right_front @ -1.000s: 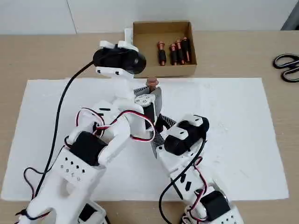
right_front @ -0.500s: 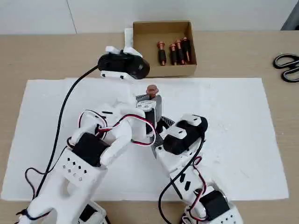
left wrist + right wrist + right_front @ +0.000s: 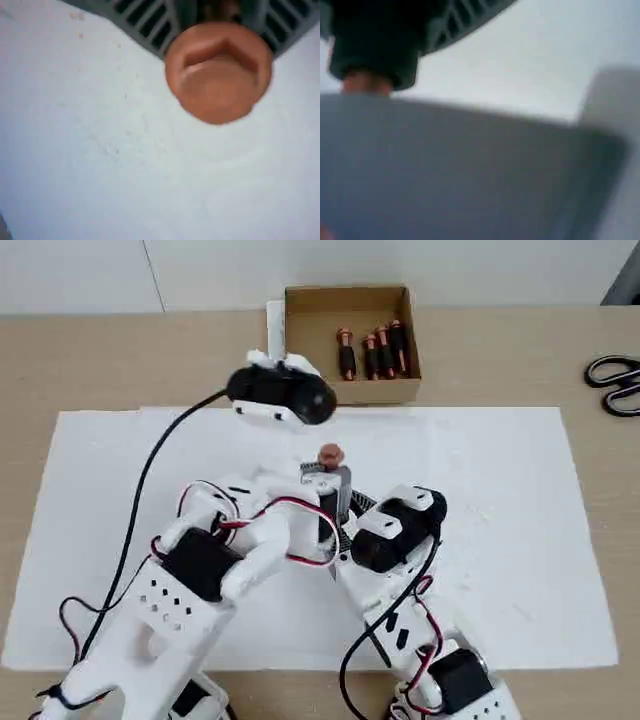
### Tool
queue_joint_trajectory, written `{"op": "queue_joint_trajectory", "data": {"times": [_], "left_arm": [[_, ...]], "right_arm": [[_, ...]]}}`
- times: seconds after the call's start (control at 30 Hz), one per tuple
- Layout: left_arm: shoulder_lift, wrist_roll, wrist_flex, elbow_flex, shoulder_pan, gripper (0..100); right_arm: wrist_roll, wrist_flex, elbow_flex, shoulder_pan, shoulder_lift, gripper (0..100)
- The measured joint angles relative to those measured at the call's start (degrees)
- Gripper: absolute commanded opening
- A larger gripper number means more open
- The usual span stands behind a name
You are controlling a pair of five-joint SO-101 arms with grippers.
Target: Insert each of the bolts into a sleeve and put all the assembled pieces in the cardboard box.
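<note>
A copper bolt (image 3: pixel 330 455) points its hex head toward the cardboard box (image 3: pixel 300 340), and my left gripper (image 3: pixel 334 483) is shut on its shank. In the left wrist view the bolt head (image 3: pixel 218 70) sits just past the ribbed grey fingers (image 3: pixel 140 17). My right gripper (image 3: pixel 341 536) meets the left one over the white sheet, shut on a black sleeve (image 3: pixel 372 45). A copper bolt end (image 3: pixel 365 82) pokes out of that sleeve. The sleeve is hidden under the arms in the high view. Several assembled pieces (image 3: pixel 372 350) lie in the box.
A white paper sheet (image 3: pixel 500 520) covers the middle of the wooden table. Black scissors (image 3: pixel 612 380) lie at the far right edge. The box stands just beyond the sheet's far edge, close to the left wrist camera housing (image 3: pixel 282 395).
The left gripper and bolt have moved nearer to the right gripper, away from the box. The left wrist housing swung right. The right arm barely moved.
</note>
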Motion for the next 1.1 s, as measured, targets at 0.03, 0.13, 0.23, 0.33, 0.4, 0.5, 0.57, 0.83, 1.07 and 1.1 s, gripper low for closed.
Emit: {"op": "queue_joint_trajectory", "data": {"times": [0.03, 0.13, 0.23, 0.33, 0.4, 0.5, 0.57, 0.83, 1.07, 1.1], "left_arm": [[0.0, -0.62, 0.53, 0.0, 0.18, 1], [0.0, -1.85, 0.79, 0.0, 0.35, 1], [0.0, -2.2, 0.79, 0.0, 0.35, 1], [0.0, -2.37, 2.29, 0.0, 0.53, 1], [0.0, -2.37, 2.99, 0.0, 0.53, 3], [0.0, -4.57, 4.31, -0.09, 0.53, 8], [-0.18, -5.71, 5.54, -0.18, 0.53, 11], [-0.09, -6.42, 8.7, 0.0, 0.44, 13], [-0.09, -15.74, 9.05, -0.97, -1.23, 13], [-0.09, -17.41, 9.05, -1.49, -2.29, 13]], "right_arm": [[0.0, 0.0, 0.0, 0.0, 0.0, 0.4], [0.0, 0.0, 0.0, 0.0, 0.0, 0.4], [-0.09, 0.0, 0.0, 0.0, 0.0, 0.4], [-0.09, 0.0, 0.0, 0.0, 0.0, 0.4], [-0.09, 0.0, 0.0, 0.0, 0.0, 0.4], [-0.09, 0.09, 0.09, 0.0, 0.0, 0.4], [0.0, 0.09, 0.09, 0.0, 0.09, 0.4], [-0.09, 0.0, 0.62, 0.09, 0.09, 0.4], [-0.09, 0.0, 0.62, 0.26, 0.0, 0.4], [-0.09, 0.0, 0.62, 0.18, 0.09, 0.4]]}}
